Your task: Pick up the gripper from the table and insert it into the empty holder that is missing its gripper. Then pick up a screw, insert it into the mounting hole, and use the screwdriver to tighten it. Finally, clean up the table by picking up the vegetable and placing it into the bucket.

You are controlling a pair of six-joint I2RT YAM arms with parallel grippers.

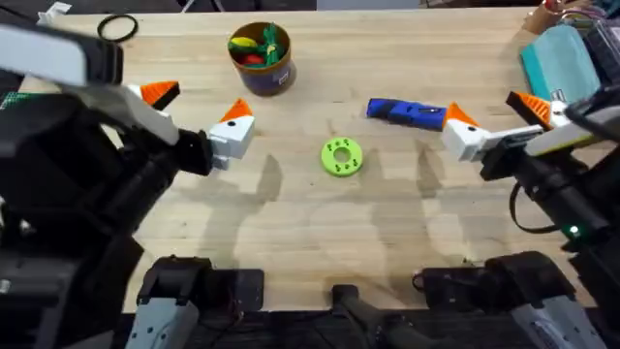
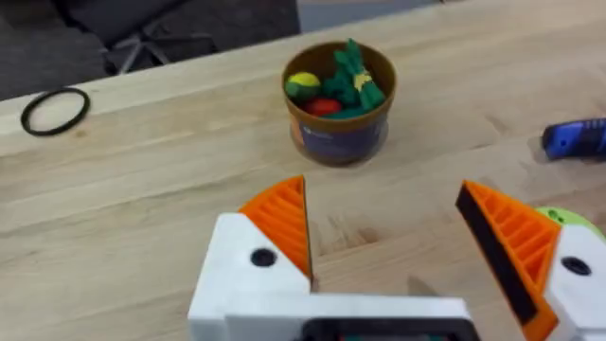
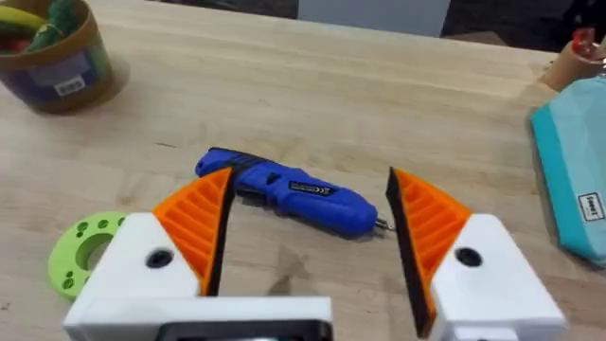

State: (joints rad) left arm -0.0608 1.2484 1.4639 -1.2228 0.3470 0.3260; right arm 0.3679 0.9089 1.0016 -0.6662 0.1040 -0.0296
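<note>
While the left gripper (image 1: 199, 109) hangs above the wood with its orange-padded fingers (image 2: 280, 220) spread wide and nothing between them, the table (image 1: 407, 233) carries the task's things. Taking the green ring (image 1: 341, 157) at the table's middle as the landmark, that gripper sits well to the ring's left and slightly farther back.

A black loop (image 1: 117, 28) lies far behind and to the left of the ring, near the table's back edge. The bucket (image 1: 263, 58), blue-sided with a tan rim, stands upright behind and to the left of the ring. The vegetable (image 2: 357, 80) lies inside it, leafy and dark green, beside a yellow piece (image 2: 304, 85) and a red piece (image 2: 324, 105). In the left wrist view the bucket stands ahead of the open fingers, well apart from them.

The screwdriver (image 1: 406, 112) lies flat behind and to the right of the ring, with its long axis running nearly side to side. Its thin tip points right, toward the right gripper (image 1: 494, 114). In the right wrist view the screwdriver (image 3: 295, 193) lies just beyond the fingertips, crossing the gap between the two orange pads (image 3: 197, 223).

The right gripper is also released, fingers spread and empty, well to the right of the ring. A teal box (image 1: 560, 56) rests far behind and right of the ring.
</note>
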